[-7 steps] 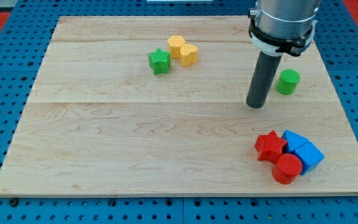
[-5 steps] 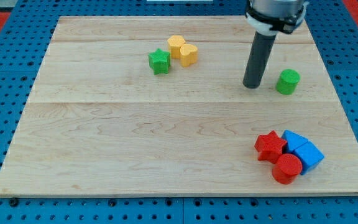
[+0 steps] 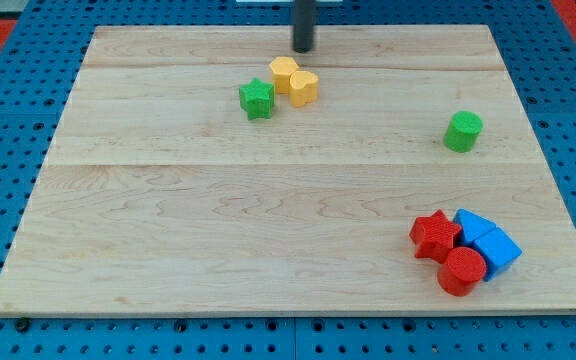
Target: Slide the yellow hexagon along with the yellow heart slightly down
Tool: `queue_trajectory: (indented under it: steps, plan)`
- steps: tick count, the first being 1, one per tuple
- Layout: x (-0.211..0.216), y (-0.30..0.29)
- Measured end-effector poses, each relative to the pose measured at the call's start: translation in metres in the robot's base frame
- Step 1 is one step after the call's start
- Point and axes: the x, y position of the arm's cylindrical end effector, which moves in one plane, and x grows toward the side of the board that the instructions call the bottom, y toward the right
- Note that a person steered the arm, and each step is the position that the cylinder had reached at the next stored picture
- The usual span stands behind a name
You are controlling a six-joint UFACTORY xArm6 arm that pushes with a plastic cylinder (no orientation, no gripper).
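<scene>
The yellow hexagon (image 3: 283, 72) and the yellow heart (image 3: 304, 88) touch each other near the view's top centre of the wooden board (image 3: 168, 220). A green star (image 3: 256, 98) sits just left of them, close to the hexagon. My tip (image 3: 303, 49) stands above the two yellow blocks, toward the view's top, a short gap from the hexagon and not touching it. Only the lower part of the rod shows.
A green cylinder (image 3: 462, 131) stands at the right. A red star (image 3: 434, 236), a red cylinder (image 3: 461, 271) and two blue blocks (image 3: 486, 242) cluster at the bottom right.
My tip has moved from beside the green cylinder up and to the left, to the top edge above the yellow blocks. No block has moved.
</scene>
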Motion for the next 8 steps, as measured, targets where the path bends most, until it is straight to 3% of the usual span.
queue_trajectory:
  steps: [2, 6, 8]
  plan:
    - [-0.002, -0.005]
    - [0.083, 0.000]
    - [0.092, 0.023]
